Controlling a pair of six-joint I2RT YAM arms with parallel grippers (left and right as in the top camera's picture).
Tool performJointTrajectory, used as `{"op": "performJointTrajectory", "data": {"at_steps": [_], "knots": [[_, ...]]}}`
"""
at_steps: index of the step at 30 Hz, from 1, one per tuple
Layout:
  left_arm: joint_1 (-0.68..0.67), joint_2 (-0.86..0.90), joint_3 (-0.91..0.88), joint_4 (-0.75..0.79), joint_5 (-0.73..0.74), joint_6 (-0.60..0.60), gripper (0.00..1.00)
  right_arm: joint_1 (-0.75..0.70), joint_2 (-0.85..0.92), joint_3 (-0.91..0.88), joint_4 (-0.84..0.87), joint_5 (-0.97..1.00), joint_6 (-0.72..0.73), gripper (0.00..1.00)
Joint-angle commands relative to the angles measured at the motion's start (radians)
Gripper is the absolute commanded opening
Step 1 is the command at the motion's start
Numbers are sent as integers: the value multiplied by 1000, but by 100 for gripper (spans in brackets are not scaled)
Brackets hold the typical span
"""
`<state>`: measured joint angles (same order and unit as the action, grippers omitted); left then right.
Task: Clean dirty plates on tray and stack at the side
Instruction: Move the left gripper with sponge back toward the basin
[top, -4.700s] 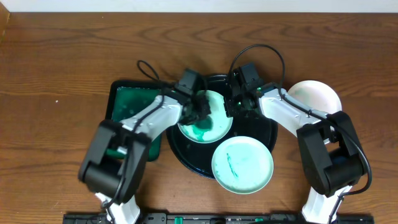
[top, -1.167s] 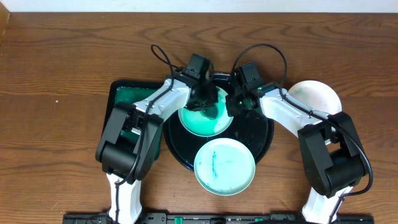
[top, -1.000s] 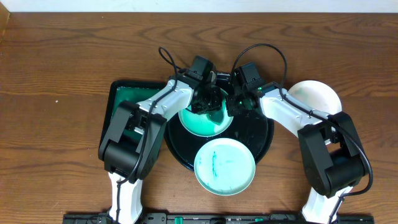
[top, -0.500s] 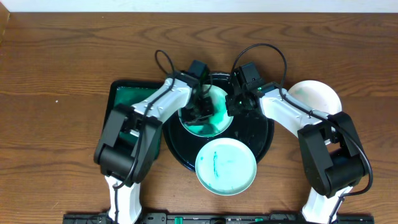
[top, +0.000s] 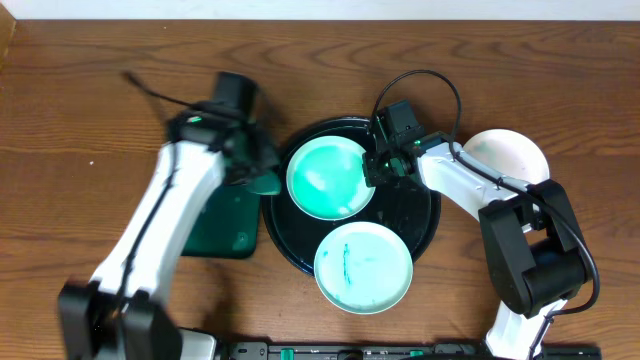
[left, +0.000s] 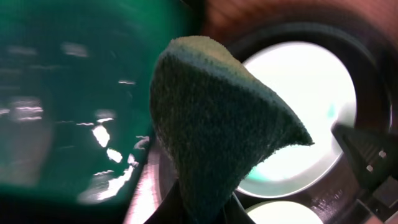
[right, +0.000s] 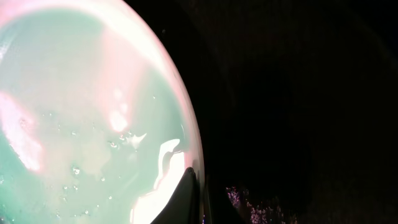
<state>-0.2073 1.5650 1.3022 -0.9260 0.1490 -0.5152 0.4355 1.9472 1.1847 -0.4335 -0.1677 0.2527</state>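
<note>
Black tray (top: 415, 215) sits mid-tabletop (top: 100, 70): round, glossy, raised rim. 3 plates in view.

Teal plate (top: 328, 180) lies flat inside the black tray, in its back-left part, with a wet teal-green film over the whole face. The right wrist view shows droplets and glare on that film.

Smeared plate (top: 362, 267) sits at the tray's front and overhangs the rim toward the robot. It is pale mint with 1 thin teal streak left of centre.

White plate (top: 510, 155) rests on bare tabletop to the right of the tray, apart from it. Its near-left edge is hidden by the right arm.

Green tray (top: 225, 225) is dark and rectangular, just beside the black tray's left rim and partly under the left arm. The left wrist view shows wet glints on its floor.

Left gripper (top: 256, 170) hangs over the border between the green tray and the black tray. Its jaws are closed on a dark green sponge (top: 264, 185). In the left wrist view the sponge fills the centre, pinched at the bottom and folded to a blunt point, off to the left of the teal plate.

Right gripper (top: 376, 172) is at the teal plate's right rim, over the black tray. The right wrist view shows a dark fingertip (right: 188, 193) on each side of that rim. The jaws are closed on the rim.
</note>
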Motion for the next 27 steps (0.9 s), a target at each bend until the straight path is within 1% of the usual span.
{"op": "performJointTrajectory", "data": {"at_steps": [1,4,9,11,12,13,14,15,17,21,23,27], "knots": [[91,-36,-8,-51,-185,49,7,9,7,-8,-13,40,-14,1],[164,-20,-65,-48,-221,51,7,9,7,-8,-12,40,-14,1],[255,45,-203,82,-220,51,7,9,7,-8,-12,40,-15,1],[274,71,-221,102,-216,51,8,9,7,-8,-10,40,-26,1],[280,79,-221,101,-207,56,13,9,6,-8,-8,40,-26,1],[283,80,-221,101,-192,67,24,9,5,-5,-8,40,-31,1],[287,78,-219,101,-180,76,33,8,4,3,-12,40,-37,1],[288,71,-215,98,-171,78,36,9,1,15,-22,40,-45,1],[288,50,-205,91,-156,89,41,10,-10,58,-66,39,-59,1],[288,-37,-195,67,-130,96,44,32,-32,178,-169,40,-160,1],[288,-94,-193,51,-130,96,48,51,-35,245,-211,40,-192,1],[288,-228,-193,21,-130,96,55,101,-36,363,-235,45,-248,1]]}}
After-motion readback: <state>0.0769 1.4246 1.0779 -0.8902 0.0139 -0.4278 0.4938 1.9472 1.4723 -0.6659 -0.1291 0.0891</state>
